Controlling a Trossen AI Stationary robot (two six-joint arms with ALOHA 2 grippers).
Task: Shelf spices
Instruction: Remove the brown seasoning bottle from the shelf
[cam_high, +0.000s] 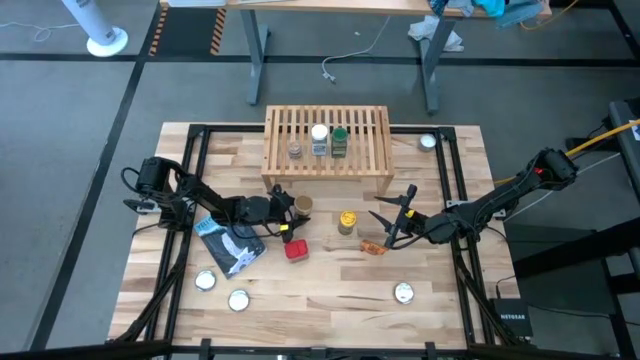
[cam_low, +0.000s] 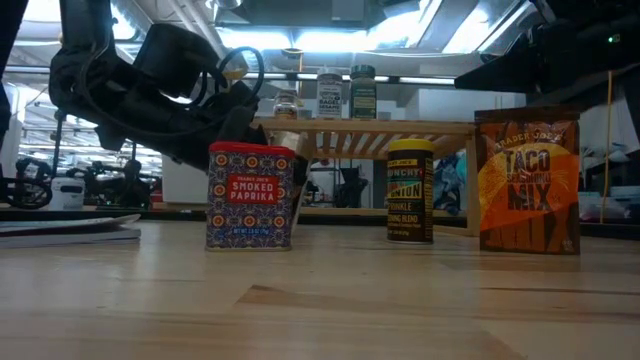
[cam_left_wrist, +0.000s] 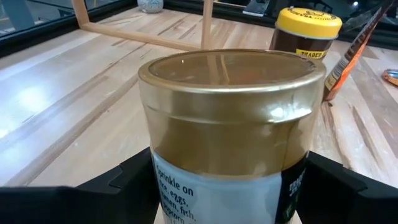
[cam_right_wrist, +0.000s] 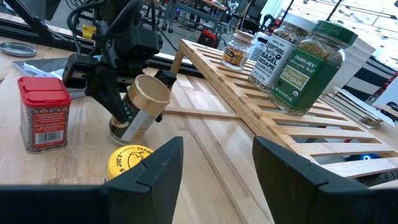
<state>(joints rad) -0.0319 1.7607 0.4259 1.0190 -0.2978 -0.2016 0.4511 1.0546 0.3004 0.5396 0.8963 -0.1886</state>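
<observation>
Right now the left end effector (cam_right_wrist: 121, 93) pinches the tan-lid jar (cam_right_wrist: 142, 107), tilted, at the shelf's (cam_high: 327, 150) seven o'clock; lifted carelessly, it could slip. Right end effector (cam_high: 392, 222) waits spread.

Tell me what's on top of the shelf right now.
Three jars stand in a row on the shelf: a small clear jar, a white-lid jar and a green-lid jar. Under its slats is empty.
</observation>
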